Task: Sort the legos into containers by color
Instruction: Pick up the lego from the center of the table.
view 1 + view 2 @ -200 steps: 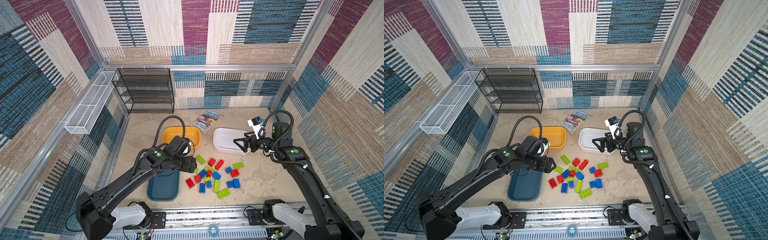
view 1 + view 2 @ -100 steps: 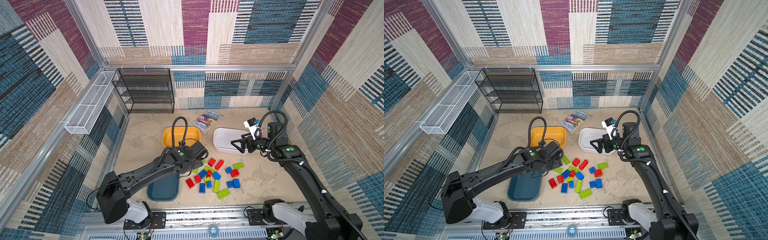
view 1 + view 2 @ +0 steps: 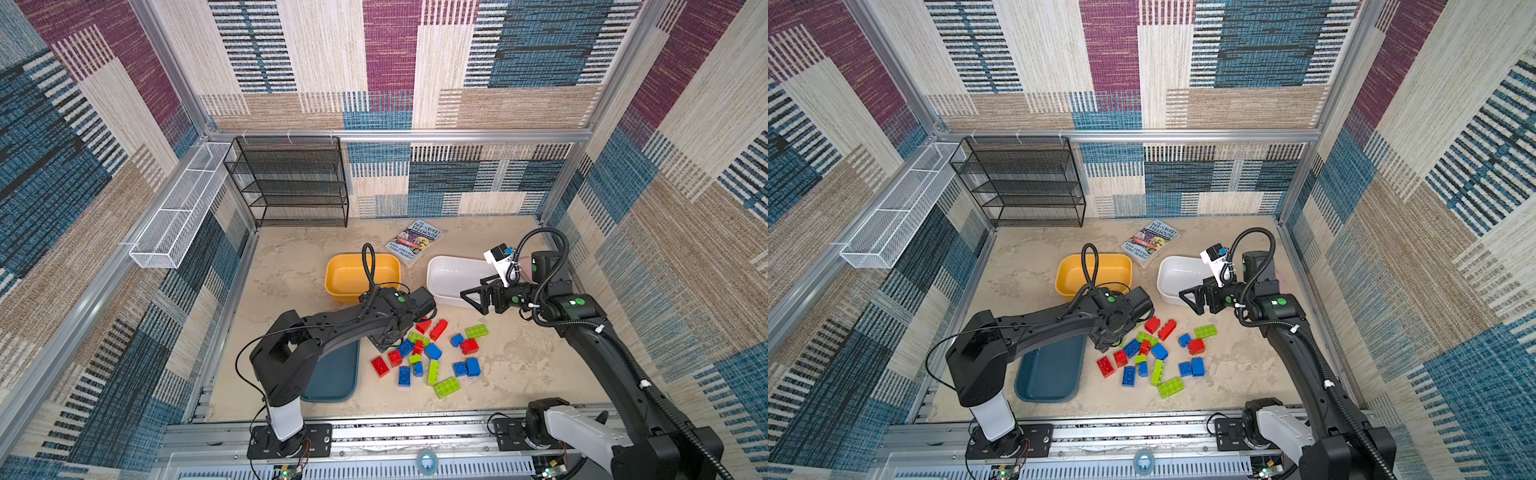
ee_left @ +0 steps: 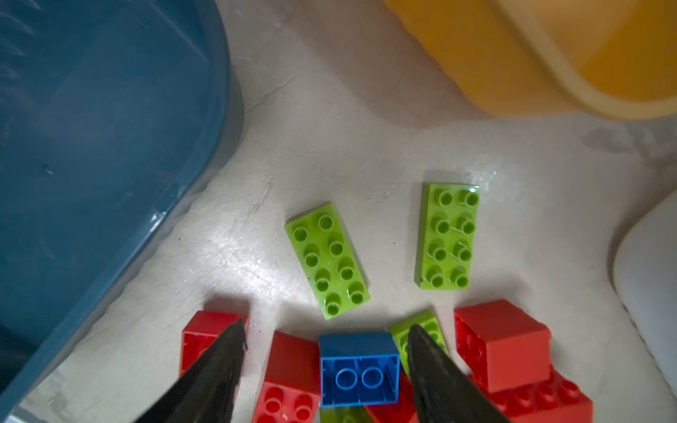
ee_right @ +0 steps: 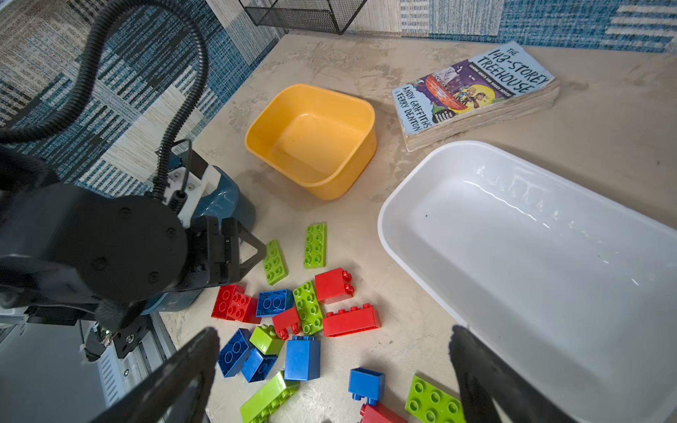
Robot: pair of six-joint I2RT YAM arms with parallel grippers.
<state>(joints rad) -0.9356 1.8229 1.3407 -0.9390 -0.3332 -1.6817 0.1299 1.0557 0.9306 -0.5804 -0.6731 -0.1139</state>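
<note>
Seems left gripper is lowering over lime green bricks, jaws parted; right gripper spread empty near white bin.

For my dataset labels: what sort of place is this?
Likely a robot test cell: aluminium frame holding patterned wall panels, two robot arms on a base rail, scattered legos.

Red, blue and lime green legos are lying loose in one scattered pile, most studs up, a few tipped on their sides. Three bins are sitting upright and empty around the pile: yellow bin at 11 o'clock, white bin at 1 o'clock, teal bin at 8 o'clock.
</note>
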